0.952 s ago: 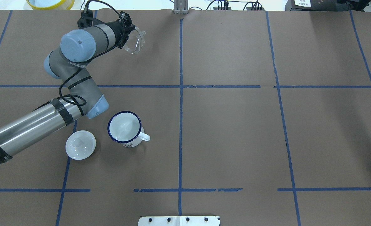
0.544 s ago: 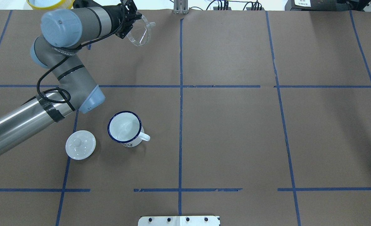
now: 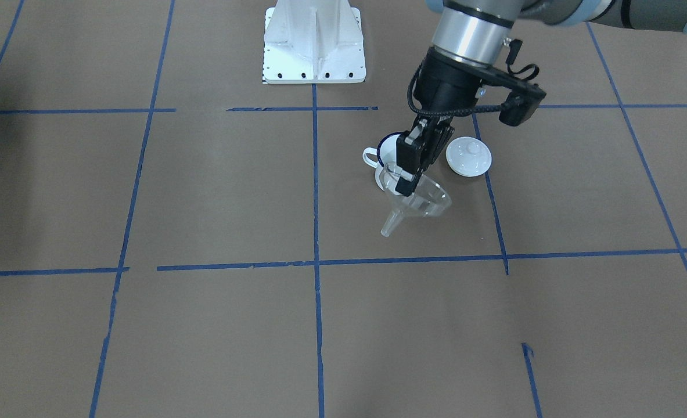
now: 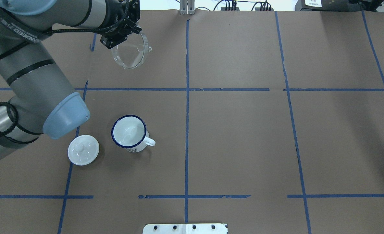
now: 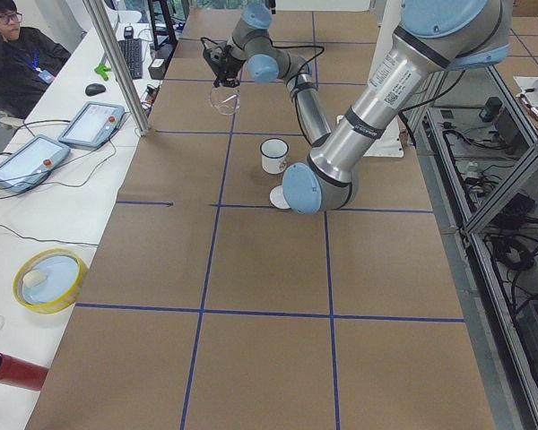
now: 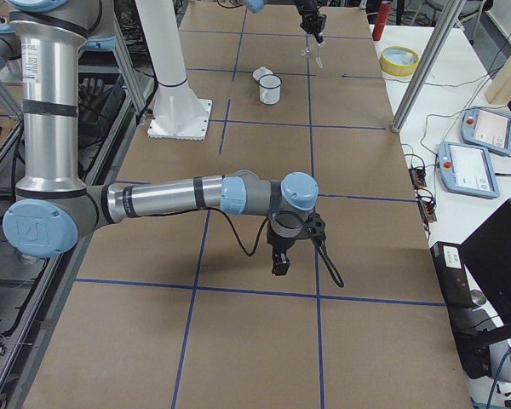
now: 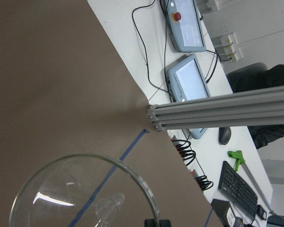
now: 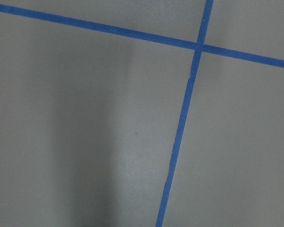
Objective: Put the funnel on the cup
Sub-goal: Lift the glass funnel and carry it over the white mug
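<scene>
Left gripper clamping the funnel by its rim, aloft.
I am seeing it hanging upper left in the overhead view; cup standing well apart beside lid, blue-taped brown paper stretching rightward.

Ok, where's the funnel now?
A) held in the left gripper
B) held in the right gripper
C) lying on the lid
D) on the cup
A: the left gripper pinches the funnel by its rim, well away from the empty cup.

Left hand has raised the funnel.
</scene>
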Controlling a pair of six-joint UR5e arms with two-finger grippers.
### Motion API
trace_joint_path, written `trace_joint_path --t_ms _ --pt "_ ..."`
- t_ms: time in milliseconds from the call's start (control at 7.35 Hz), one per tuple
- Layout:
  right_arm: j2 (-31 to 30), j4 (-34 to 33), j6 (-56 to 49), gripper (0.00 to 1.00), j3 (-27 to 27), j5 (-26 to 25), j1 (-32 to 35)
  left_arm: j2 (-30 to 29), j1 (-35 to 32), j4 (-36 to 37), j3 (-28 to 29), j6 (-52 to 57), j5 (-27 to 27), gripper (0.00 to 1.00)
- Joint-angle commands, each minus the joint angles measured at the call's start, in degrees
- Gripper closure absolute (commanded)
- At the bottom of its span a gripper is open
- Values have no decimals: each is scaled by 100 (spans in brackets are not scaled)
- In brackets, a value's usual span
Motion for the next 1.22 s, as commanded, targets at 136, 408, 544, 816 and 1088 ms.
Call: trace_joint_path --t_ms 136,408,544,816,1088 --pt "7 0 0 0 2 0 0 -496 321 2890 -316 1764 -538 100" --pt "-2 0 0 0 2 0 0 -635 612 3501 59 2472 -539 100" --pt "-2 0 0 0 2 0 0 -828 700 3477 584 2527 -547 100" --pt "-2 0 0 0 2 0 0 -830 1024 3442 686 2536 -539 100" --pt "-2 0 0 0 2 0 0 -786 1272 3232 861 2536 -521 100"
